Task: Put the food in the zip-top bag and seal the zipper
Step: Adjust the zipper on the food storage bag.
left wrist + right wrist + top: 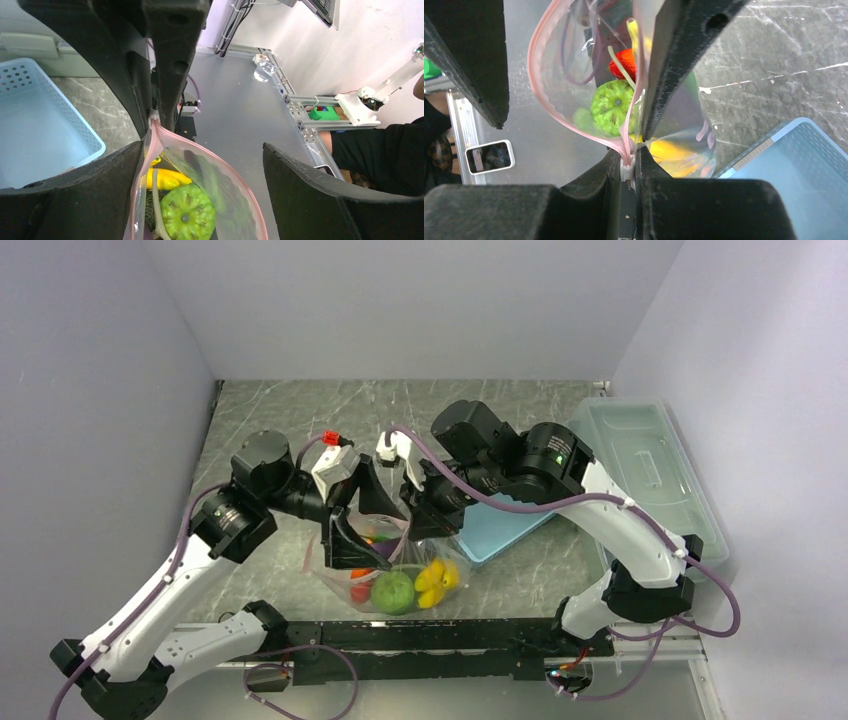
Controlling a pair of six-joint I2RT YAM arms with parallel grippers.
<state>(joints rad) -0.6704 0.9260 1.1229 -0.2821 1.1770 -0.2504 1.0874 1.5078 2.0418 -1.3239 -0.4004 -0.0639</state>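
Both arms lean in over the middle of the grey marbled surface (290, 430) and meet at the clear bag (559, 60), which sits toward the near edge, just left of the light-blue basket (505, 530). The food is already inside it. Through the plastic I can see a ridged green piece (187, 212), a yellow banana (167, 178) against it and a red-orange piece (623, 62) further in. Something dark green and leafy-looking is in there too, but I can't tell what it is.

The right gripper (626, 156) is clenched on one end of the pink zipper (623, 144), with the two sides of the strip pinched flat between its fingers. From that pinch the strip spreads into a wide loop, so the mouth of the bag gapes unsealed.

The left gripper (202, 150) is released, with its fingers spread wide. It straddles the open mouth, one finger on each side of the pink loop. One side of the strip runs close along a finger, though I can't tell whether they touch.

The basket has nothing in it that I can see. A large clear box (640, 465) with a lid stands along the right wall, well apart from the bag.
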